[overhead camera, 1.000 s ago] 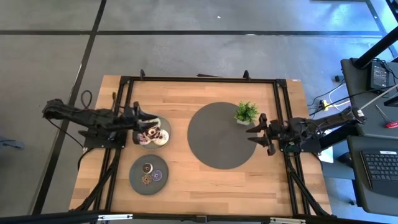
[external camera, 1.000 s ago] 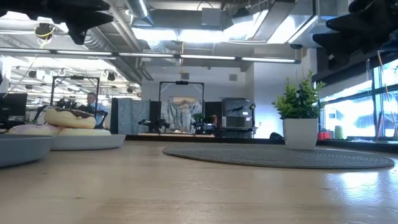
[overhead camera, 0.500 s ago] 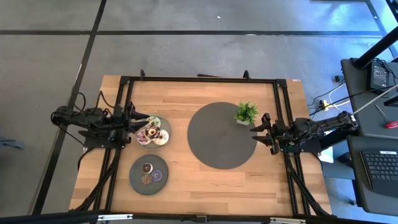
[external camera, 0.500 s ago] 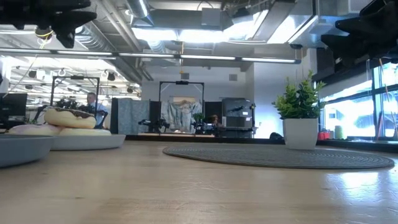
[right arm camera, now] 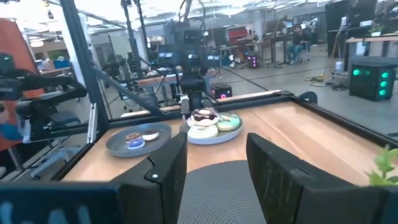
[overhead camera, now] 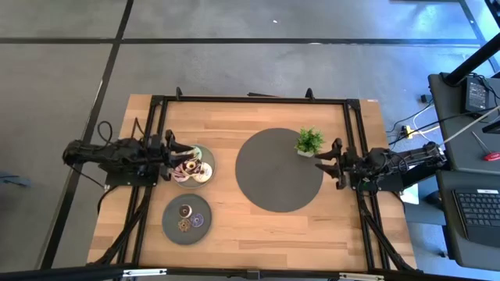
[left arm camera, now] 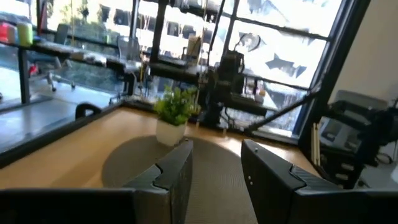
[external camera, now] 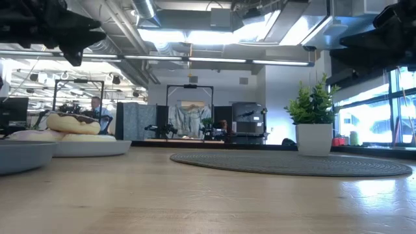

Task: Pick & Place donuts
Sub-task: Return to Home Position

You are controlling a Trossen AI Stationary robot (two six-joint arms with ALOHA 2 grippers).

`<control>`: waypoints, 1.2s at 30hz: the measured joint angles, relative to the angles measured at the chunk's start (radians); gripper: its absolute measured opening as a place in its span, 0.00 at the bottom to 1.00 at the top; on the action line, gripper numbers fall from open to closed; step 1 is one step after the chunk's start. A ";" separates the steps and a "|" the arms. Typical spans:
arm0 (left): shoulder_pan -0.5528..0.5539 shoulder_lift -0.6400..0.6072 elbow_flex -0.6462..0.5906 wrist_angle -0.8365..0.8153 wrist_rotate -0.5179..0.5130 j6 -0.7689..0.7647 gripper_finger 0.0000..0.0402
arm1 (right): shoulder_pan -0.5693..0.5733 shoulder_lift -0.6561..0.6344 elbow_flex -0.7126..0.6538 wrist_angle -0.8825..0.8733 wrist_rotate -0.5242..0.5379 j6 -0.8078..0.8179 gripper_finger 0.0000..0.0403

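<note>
Several larger donuts [overhead camera: 191, 165] are piled on the far grey plate [overhead camera: 208, 173]. In the low view a chocolate-topped donut [external camera: 71, 122] rests on top of a pink and a cream one. Tiny brown and purple donuts [overhead camera: 187, 218] lie on the near grey plate [overhead camera: 173, 230]. My left gripper [overhead camera: 183, 153] hangs open above the left rim of the far plate and touches nothing; its wrist view shows the gap [left arm camera: 216, 149]. My right gripper [overhead camera: 322, 164] is open in the air at the right edge of the round mat, facing the donut pile [right arm camera: 210, 122].
A large dark round mat [overhead camera: 266, 183] lies flat at the table's middle. A small green potted plant [overhead camera: 309, 141] stands on its far right part, close to my right gripper. Black frame rails [overhead camera: 250, 99] run along the table's far, left and right sides.
My left gripper has drawn back a little toward the table's left edge, from over the donut pile to the plate's left rim, and has come lower. My right gripper has shifted slightly toward the far edge. Both have stayed open. The donuts and plates have not moved.
</note>
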 joint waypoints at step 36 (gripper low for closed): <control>0.284 0.007 -0.121 0.070 0.258 -0.083 0.33 | -0.004 0.030 0.000 -0.052 -0.268 -0.062 0.41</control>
